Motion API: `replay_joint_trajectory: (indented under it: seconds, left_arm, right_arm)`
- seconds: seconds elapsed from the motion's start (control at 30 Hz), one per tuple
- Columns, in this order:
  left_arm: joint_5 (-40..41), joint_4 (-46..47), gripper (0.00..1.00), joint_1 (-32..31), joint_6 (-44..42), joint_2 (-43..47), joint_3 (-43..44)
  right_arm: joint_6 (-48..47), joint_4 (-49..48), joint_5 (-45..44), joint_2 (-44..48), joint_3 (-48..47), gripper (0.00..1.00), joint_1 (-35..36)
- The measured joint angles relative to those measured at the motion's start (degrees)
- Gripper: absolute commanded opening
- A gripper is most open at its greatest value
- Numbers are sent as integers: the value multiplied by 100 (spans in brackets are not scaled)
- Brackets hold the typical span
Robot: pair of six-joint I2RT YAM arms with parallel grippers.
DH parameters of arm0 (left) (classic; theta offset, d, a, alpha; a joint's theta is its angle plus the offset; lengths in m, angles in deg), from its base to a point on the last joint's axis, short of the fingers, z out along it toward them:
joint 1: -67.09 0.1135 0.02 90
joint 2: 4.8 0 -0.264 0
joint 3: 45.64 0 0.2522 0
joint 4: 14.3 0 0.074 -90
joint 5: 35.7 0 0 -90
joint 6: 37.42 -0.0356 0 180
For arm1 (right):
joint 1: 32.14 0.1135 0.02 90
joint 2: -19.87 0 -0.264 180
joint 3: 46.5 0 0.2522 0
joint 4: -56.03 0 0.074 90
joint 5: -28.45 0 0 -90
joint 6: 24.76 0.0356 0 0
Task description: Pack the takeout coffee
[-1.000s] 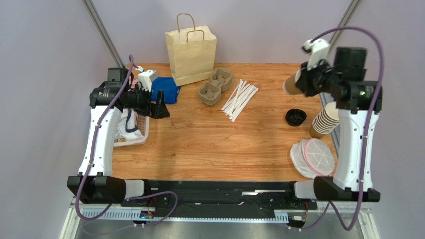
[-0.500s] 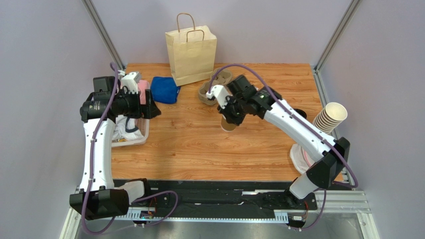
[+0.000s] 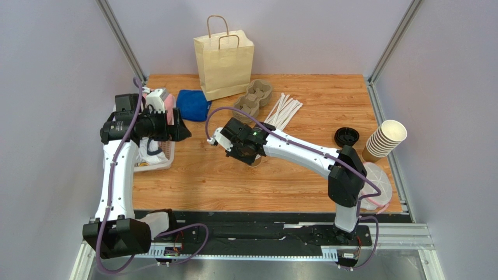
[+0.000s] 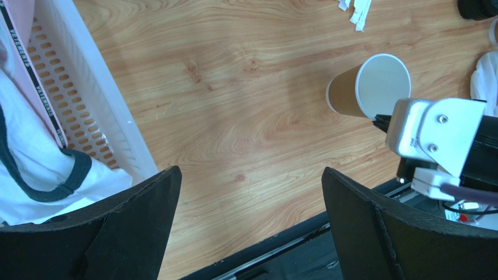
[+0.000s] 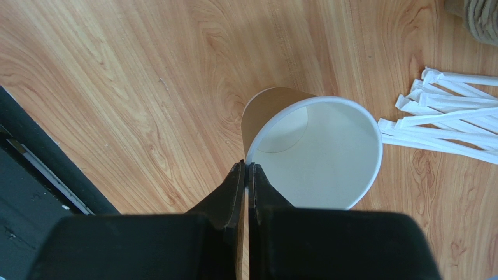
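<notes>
No cup with a black lid shows in any view. My right gripper (image 3: 248, 156) (image 5: 246, 166) is shut on the rim of a lidless tan paper cup (image 5: 315, 151) with a white inside. It holds the cup tilted, low over the middle of the table; the cup also shows in the left wrist view (image 4: 368, 87). A loose black lid (image 3: 346, 137) lies at the right. The paper bag (image 3: 225, 61) stands at the back. My left gripper (image 3: 182, 131) (image 4: 251, 175) is open and empty above the table next to a white basket (image 4: 87, 111).
A stack of lidless cups (image 3: 386, 140) lies at the right edge. A cardboard cup carrier (image 3: 252, 100), wrapped straws (image 3: 282, 114) and a blue cloth (image 3: 193, 105) lie near the bag. A white round mesh item (image 3: 374, 184) lies near right.
My right arm has swung from the far right, carrying the cup, across to the middle-left of the table and lowered it. My left arm shifted slightly.
</notes>
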Motion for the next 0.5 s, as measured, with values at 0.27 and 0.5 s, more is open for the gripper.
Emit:
replay_joint_trajectory:
  seconds: [0.27,0.5]
  left_arm:
    - [9,136,99,0,28,142,-284]
    - [4,240,99,0,46,212,-284]
  right_arm:
    - [136,-48,-138,-7,-7,2,323]
    - [260,-111,-157,-7,26,5,304]
